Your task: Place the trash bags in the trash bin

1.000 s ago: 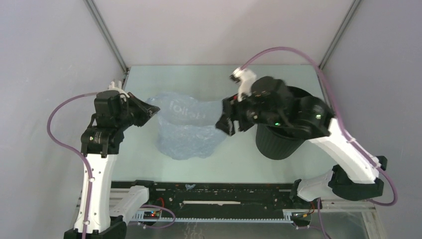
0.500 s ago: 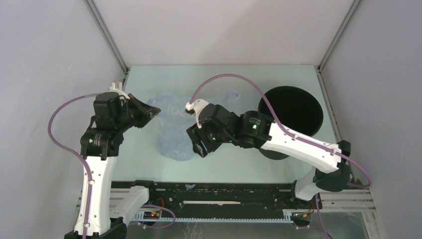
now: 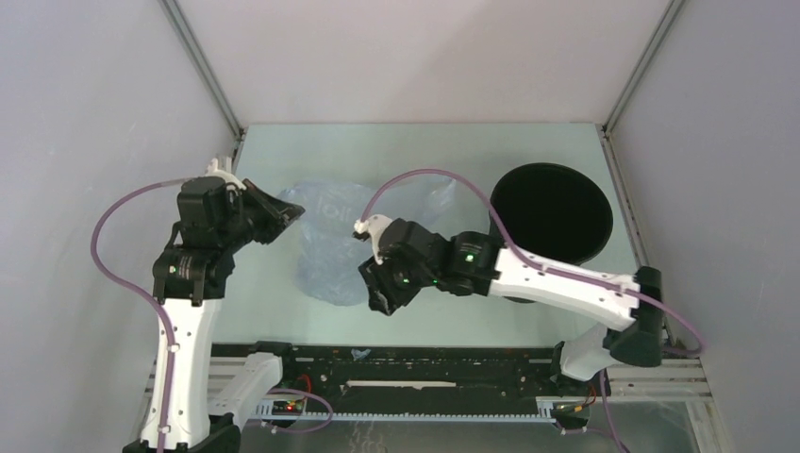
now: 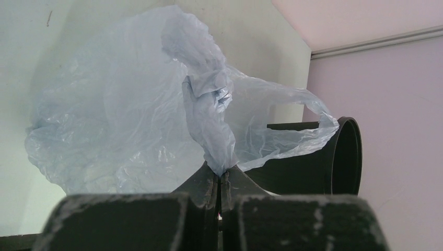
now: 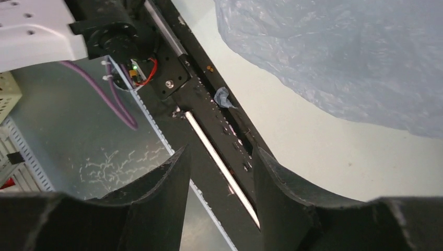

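Bag (image 3: 325, 255) sags from left gripper (image 3: 291, 212); right gripper (image 3: 382, 300), apparently empty, has come down.

The trash bag (image 4: 120, 120) is thin, crinkled, faintly glossy translucent film, the trash bin (image 3: 552, 212) smooth black plastic, the table (image 3: 377, 151) matt

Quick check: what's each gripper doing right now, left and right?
Left gripper: closed, pinching a bunched fold of the trash bag.
Right gripper: open, holding nothing.
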`<action>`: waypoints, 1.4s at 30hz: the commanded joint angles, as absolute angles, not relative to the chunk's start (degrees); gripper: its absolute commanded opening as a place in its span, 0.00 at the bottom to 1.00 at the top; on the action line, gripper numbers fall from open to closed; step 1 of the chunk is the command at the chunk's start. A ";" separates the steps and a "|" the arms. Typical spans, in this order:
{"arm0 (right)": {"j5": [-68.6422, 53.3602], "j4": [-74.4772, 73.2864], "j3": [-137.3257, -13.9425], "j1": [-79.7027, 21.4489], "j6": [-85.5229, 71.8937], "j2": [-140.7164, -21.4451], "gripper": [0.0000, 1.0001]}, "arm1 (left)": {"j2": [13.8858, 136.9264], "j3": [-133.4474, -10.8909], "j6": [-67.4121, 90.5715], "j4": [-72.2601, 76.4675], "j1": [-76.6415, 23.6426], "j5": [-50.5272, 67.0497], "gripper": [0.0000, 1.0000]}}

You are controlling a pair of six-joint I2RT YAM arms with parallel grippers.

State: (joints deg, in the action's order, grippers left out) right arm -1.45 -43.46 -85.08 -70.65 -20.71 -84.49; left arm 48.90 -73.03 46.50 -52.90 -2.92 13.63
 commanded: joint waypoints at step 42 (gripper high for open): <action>25.19 -38.29 -80.93 -86.22 -85.95 -115.81 0.51 | 51.45 -75.76 53.05 -65.70 -16.99 -12.62 0.00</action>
